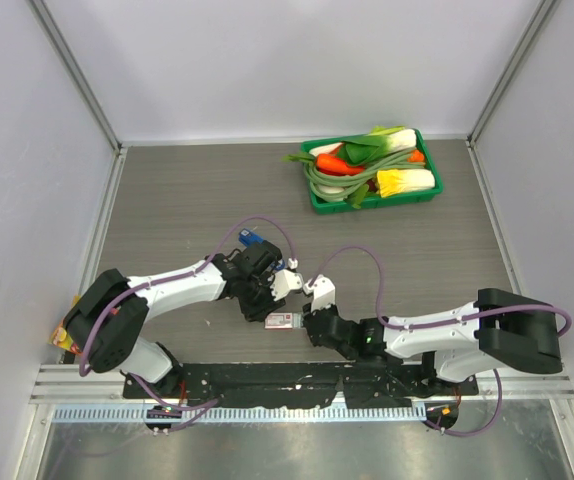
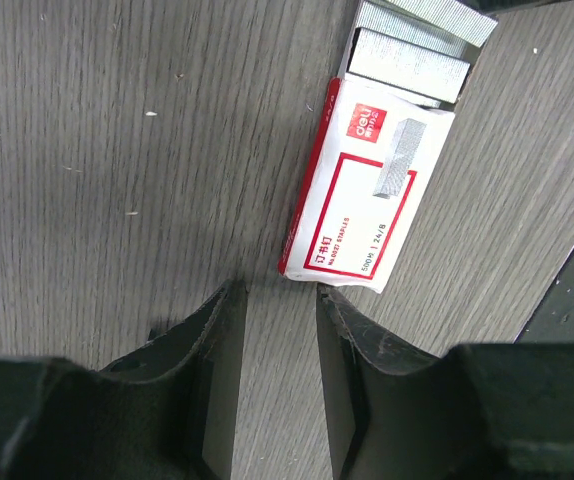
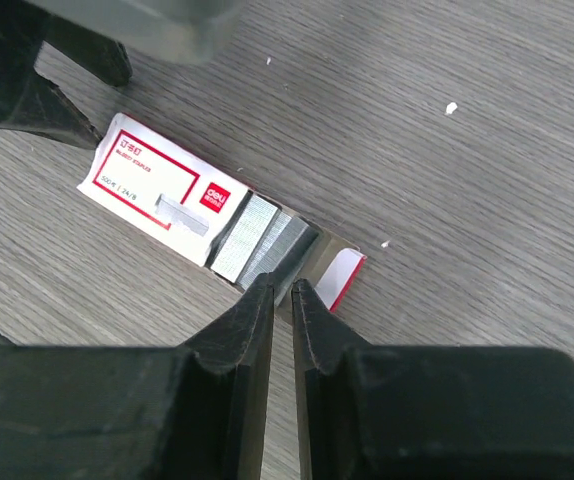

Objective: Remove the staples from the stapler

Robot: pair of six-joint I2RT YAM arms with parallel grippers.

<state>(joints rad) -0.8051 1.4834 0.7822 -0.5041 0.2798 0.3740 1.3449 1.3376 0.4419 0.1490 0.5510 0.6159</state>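
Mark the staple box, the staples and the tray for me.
box [image 2: 367, 190]: left wrist view, middle of printed top.
staples [image 3: 262, 238]: right wrist view, top of the strips at the box's open end.
tray [image 1: 417, 195]: top view, its near rim.

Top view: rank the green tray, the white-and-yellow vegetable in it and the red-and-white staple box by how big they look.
1. green tray, by far the largest, though farthest from the camera.
2. white-and-yellow vegetable.
3. red-and-white staple box, clearly smaller than the vegetable.
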